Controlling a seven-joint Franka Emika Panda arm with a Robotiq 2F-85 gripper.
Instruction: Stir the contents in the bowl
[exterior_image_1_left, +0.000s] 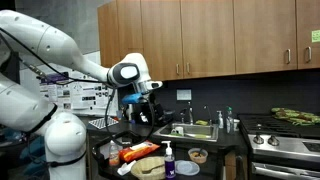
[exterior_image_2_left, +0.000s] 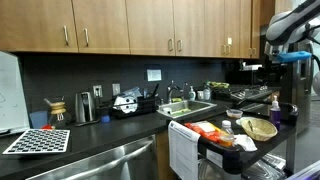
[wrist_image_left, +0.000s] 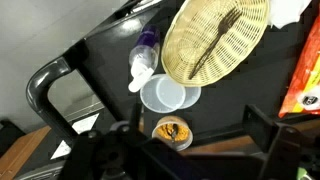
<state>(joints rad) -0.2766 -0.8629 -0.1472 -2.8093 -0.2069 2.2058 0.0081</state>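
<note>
tool spread open, empty, above small round pale-rimmed bowl holding brownish contents.

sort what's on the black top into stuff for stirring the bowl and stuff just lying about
For the job: bowl, its brownish contents, utensil lying on the woven tray (likely the stirrer), open gripper.

Just lying about: the woven tray itself, soap bottle, pale blue-grey dish, orange packet.

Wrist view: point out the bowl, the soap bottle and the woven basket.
the bowl (wrist_image_left: 155, 130), wrist view, on its pale rim.
the soap bottle (wrist_image_left: 146, 50), wrist view, on its body.
the woven basket (wrist_image_left: 240, 25), wrist view, on bare weave.
</note>
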